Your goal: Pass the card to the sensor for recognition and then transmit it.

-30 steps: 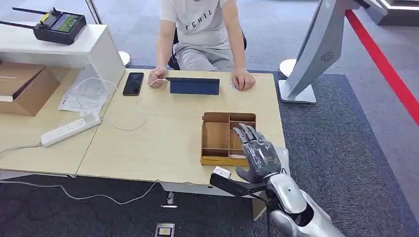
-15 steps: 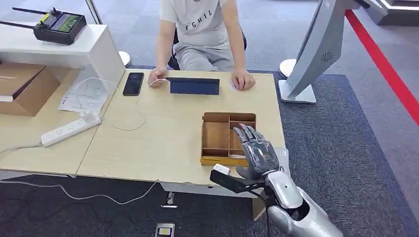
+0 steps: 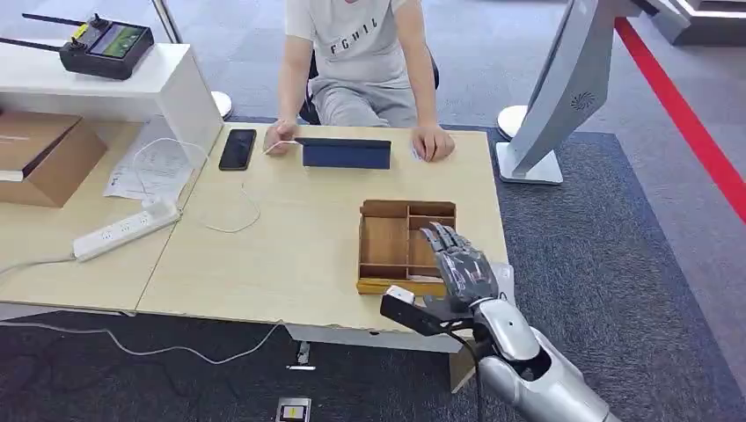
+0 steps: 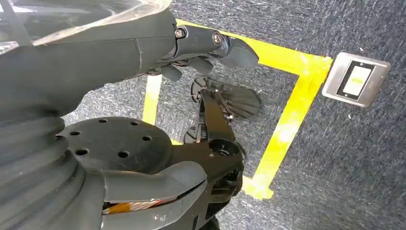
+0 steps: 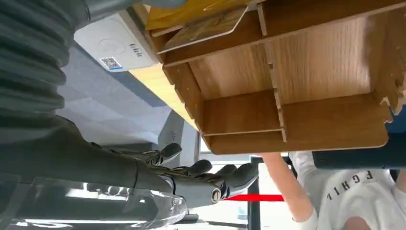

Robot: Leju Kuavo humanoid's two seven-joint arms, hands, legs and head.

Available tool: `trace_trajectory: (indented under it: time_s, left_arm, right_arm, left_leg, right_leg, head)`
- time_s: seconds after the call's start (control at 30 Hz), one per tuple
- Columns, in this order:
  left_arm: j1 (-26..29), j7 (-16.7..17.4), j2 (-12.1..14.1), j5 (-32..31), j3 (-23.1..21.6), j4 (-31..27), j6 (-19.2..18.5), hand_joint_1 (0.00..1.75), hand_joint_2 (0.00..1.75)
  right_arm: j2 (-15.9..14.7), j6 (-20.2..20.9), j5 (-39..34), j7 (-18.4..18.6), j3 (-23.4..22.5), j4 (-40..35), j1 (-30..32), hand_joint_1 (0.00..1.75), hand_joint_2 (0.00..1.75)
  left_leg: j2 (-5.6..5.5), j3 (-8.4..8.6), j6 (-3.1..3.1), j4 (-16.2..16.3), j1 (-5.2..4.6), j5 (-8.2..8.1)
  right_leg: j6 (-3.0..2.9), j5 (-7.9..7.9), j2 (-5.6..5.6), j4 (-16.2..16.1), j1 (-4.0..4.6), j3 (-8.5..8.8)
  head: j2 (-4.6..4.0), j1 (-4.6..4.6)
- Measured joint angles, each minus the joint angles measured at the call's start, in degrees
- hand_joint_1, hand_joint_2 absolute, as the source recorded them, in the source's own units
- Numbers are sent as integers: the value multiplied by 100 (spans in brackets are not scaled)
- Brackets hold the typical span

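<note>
A wooden divided tray [image 3: 362, 242] sits on the table near its front right corner. My right hand [image 3: 457, 268] hovers over the tray's near right part, fingers spread and holding nothing. In the right wrist view the hand's dark fingers [image 5: 206, 175] stretch out a little off the tray [image 5: 239, 115]. A yellowish card [image 5: 206, 24] lies in one compartment. A flat white sensor [image 5: 112, 45] lies right beside that compartment, and my hand partly hides the sensor [image 3: 504, 274] in the head view. My left hand [image 4: 143, 48] hangs over the carpet with nothing in it.
A person [image 3: 361, 53] sits at the table's far side, hands resting beside a dark blue tablet [image 3: 345, 152]. A phone [image 3: 237, 148], a power strip [image 3: 123, 230] and a cardboard box [image 3: 44, 154] lie to the left. A grey kiosk stand [image 3: 554, 97] rises at right.
My right arm has pushed slightly forward and to the right, so the wrist now sits closer to the tray's front edge. Nothing else moved.
</note>
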Motion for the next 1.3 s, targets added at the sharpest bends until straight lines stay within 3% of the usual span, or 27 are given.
trace_trajectory:
  time_s: [1.3]
  left_arm:
    - [5, 22, 4, 15, 0, 0, 79, 0, 175]
  right_arm:
    - [-90, -249, -382, -35, 317, 660, -236, 0, 175]
  left_leg:
    - [0, 0, 0, 0, 0, 0]
  right_leg:
    - [0, 0, 0, 0, 0, 0]
  head:
    - [0, 0]
